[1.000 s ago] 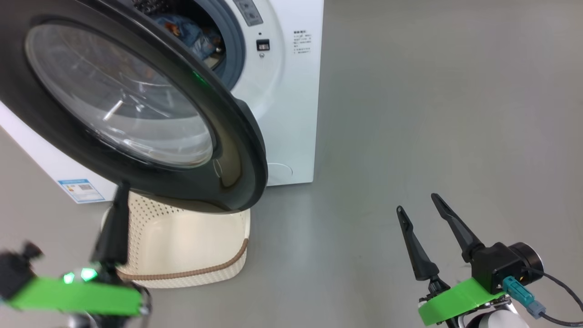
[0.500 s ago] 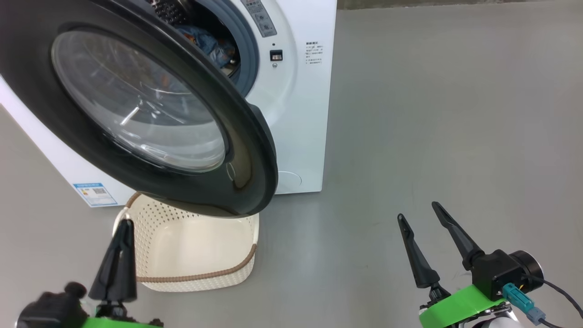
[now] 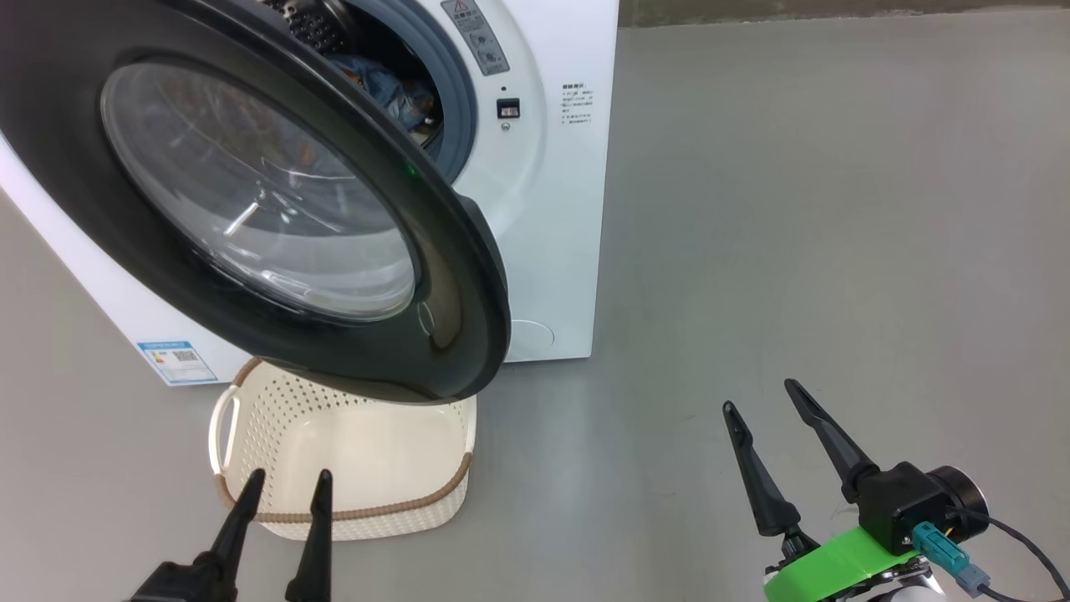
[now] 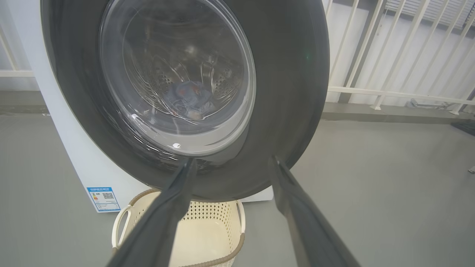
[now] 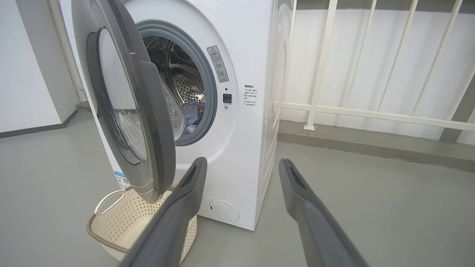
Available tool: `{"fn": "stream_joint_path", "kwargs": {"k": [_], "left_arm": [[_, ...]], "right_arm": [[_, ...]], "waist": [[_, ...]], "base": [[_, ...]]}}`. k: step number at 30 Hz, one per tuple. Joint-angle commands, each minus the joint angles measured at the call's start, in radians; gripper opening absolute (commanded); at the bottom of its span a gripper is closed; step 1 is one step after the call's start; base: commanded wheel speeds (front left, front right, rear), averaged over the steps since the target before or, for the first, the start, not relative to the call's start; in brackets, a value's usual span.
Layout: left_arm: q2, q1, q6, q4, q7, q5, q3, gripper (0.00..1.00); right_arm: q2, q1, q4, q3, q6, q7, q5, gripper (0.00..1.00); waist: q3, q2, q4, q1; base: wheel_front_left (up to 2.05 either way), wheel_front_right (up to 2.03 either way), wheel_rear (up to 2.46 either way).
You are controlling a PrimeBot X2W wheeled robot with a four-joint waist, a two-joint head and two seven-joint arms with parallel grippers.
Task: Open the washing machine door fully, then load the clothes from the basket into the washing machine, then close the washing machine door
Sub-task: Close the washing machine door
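Observation:
The washing machine door (image 3: 251, 201) with its black rim and glass bowl stands swung open over the basket (image 3: 359, 451), which looks empty inside. Blue clothes (image 3: 393, 88) with orange prints lie in the steel drum of the white washing machine (image 3: 535, 209); through the door glass they show in the left wrist view as clothes (image 4: 189, 100), and past the door's edge in the right wrist view as clothes (image 5: 193, 111). My left gripper (image 3: 286, 481) is open, low in front of the basket's near rim, holding nothing. My right gripper (image 3: 761, 397) is open over the bare floor to the right.
Grey floor (image 3: 794, 209) spreads to the right of the machine. A white railing (image 5: 371, 111) runs behind it along the wall. A blue label sticker (image 3: 177, 359) sits low on the machine's front, and a round cap (image 5: 223, 210) near its lower right corner.
My left gripper was shut and upright at the basket's left; now it is open, lower, in front of the basket's near rim. The camera shifted slightly. The right gripper stayed put.

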Motion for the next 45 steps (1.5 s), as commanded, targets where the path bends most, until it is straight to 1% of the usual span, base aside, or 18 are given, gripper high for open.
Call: {"fn": "stream_joint_path", "kwargs": {"k": [1,12,17,20,41,42,43,45], "left_arm": [[0.016,-0.032,-0.003,-0.014,-0.006,-0.009,0.030,1.00],[0.017,-0.031,-0.003,0.010,-0.006,-0.014,0.035,1.00],[0.010,-0.033,-0.003,0.016,-0.006,-0.013,0.028,1.00],[0.009,-0.040,-0.003,0.023,-0.006,-0.016,0.023,1.00],[0.009,-0.041,-0.003,0.030,-0.006,-0.021,0.012,1.00],[0.009,-0.042,-0.003,0.031,-0.006,-0.021,0.011,1.00],[0.010,-0.043,-0.003,0.031,-0.006,-0.021,0.010,1.00],[0.011,-0.048,-0.003,0.032,-0.006,-0.022,0.005,1.00]], "right_arm": [[0.004,-0.006,-0.020,0.024,0.002,-0.012,-0.006,1.00],[0.008,-0.005,-0.015,0.016,0.002,-0.012,-0.006,1.00],[0.011,-0.003,-0.011,-0.028,0.002,-0.012,-0.016,1.00],[0.012,-0.003,-0.008,-0.037,0.002,-0.012,-0.023,1.00],[0.012,-0.003,-0.001,-0.030,0.002,-0.012,-0.014,1.00],[0.012,-0.005,-0.001,-0.031,0.002,-0.012,-0.015,0.39],[0.012,-0.009,-0.009,-0.035,0.002,-0.012,-0.023,0.00],[0.012,-0.012,-0.017,-0.037,0.002,-0.012,-0.027,0.00]], "waist": [[-0.001,0.0000,0.000,0.0000],[-0.010,0.0000,-0.003,0.0000],[-0.008,0.0000,-0.003,0.0000],[-0.006,0.0000,0.000,0.0000],[-0.002,0.0000,0.014,0.0000],[-0.001,0.0000,0.015,0.0000],[0.001,0.0000,0.015,0.0000],[0.007,0.0000,0.019,0.0000]], "base": [[0.00,0.00,0.00],[0.00,0.00,0.00],[0.00,0.00,0.00],[0.00,0.00,0.00],[0.00,0.00,0.00],[0.00,0.00,0.00],[0.00,0.00,0.00],[0.00,0.00,0.00]]}}
